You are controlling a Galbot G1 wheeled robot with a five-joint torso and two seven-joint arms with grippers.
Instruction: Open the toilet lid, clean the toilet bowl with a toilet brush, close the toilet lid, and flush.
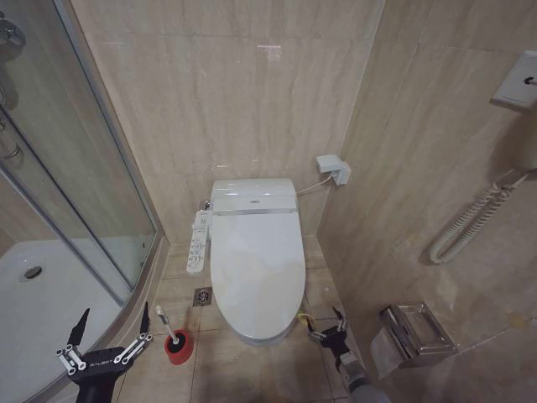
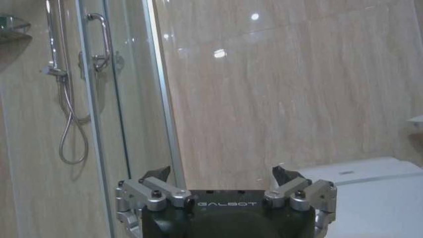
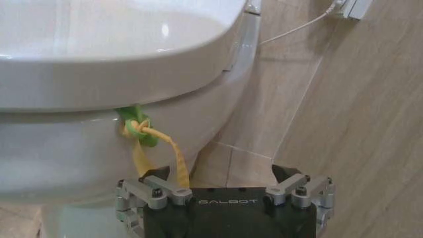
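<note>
At the far left, the glass shower enclosure (image 1: 75,168) curves along the floor edge, with the white shower tray (image 1: 42,311) inside it. The left gripper (image 1: 112,330) hangs low beside the enclosure's curved base, fingers spread wide apart, holding nothing; in its wrist view the gripper (image 2: 225,181) faces the tiled wall with the shower hose (image 2: 69,114) behind the glass to one side.

Just right of the left gripper, the toilet brush (image 1: 166,322) stands tilted in its red holder (image 1: 177,348) on the floor tiles, near the front left of the toilet. A floor drain (image 1: 202,295) sits between the holder and the toilet base. The white button panel (image 1: 199,240) runs along the toilet's left side.

The toilet lid (image 1: 254,260) is down, fully covering the toilet bowl (image 3: 79,144). A green-yellow band (image 3: 145,139) hangs from the lid's front right edge, trailing down over the bowl's outer wall.

The right gripper (image 1: 325,323) sits low at the toilet's front right corner, just beside the band. In its wrist view the gripper (image 3: 221,173) has its fingers apart; one yellow strand hangs at one finger, and actual contact cannot be determined.

A paper holder (image 1: 411,332) is mounted on the right wall.
</note>
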